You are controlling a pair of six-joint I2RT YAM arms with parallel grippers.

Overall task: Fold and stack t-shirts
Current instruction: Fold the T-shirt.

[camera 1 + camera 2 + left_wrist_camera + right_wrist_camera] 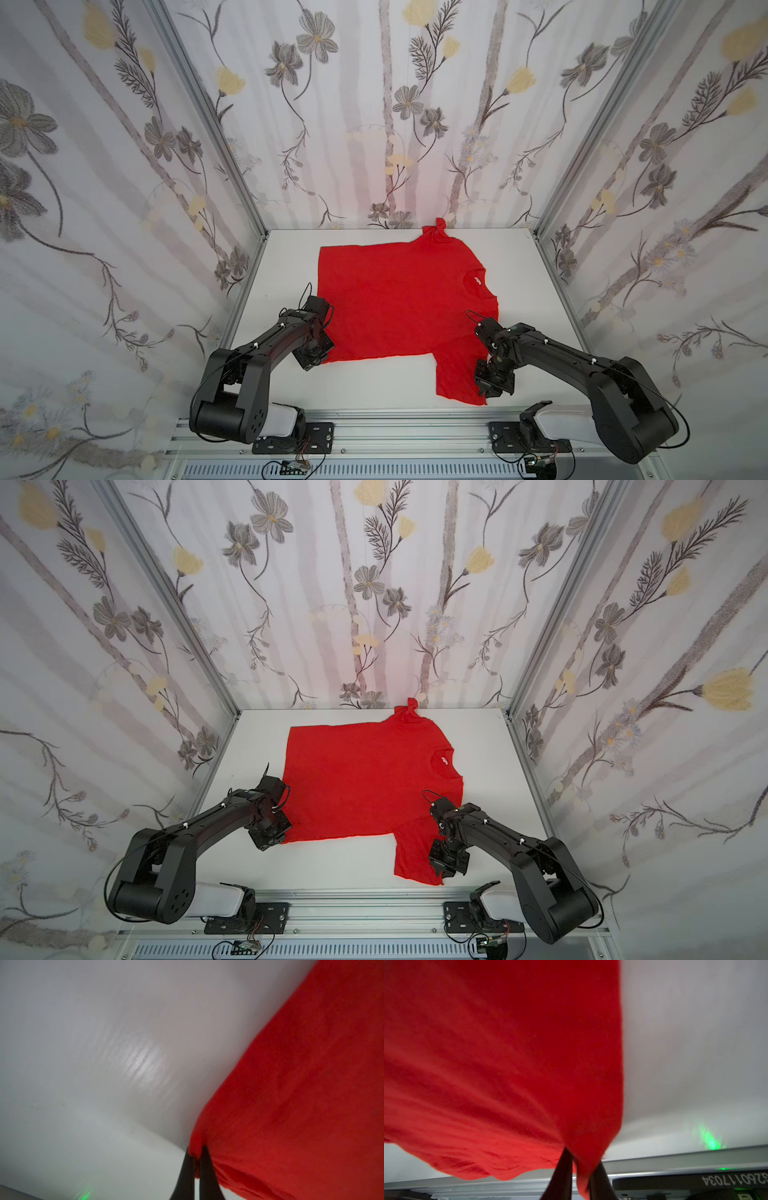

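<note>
Slippage threatens: t-shirt (399, 299) lies flat on the worktop (291, 266), left pincer (196, 1150) clenched on its hem corner, right pincer (581, 1159) nipping the sleeve edge thinly; uneven lifting could bunch it.

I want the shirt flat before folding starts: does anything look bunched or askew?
Yes. The red t-shirt lies mostly flat, but its far sleeve is crumpled into a twisted knob by the back wall, while the near sleeve lies spread out.
</note>
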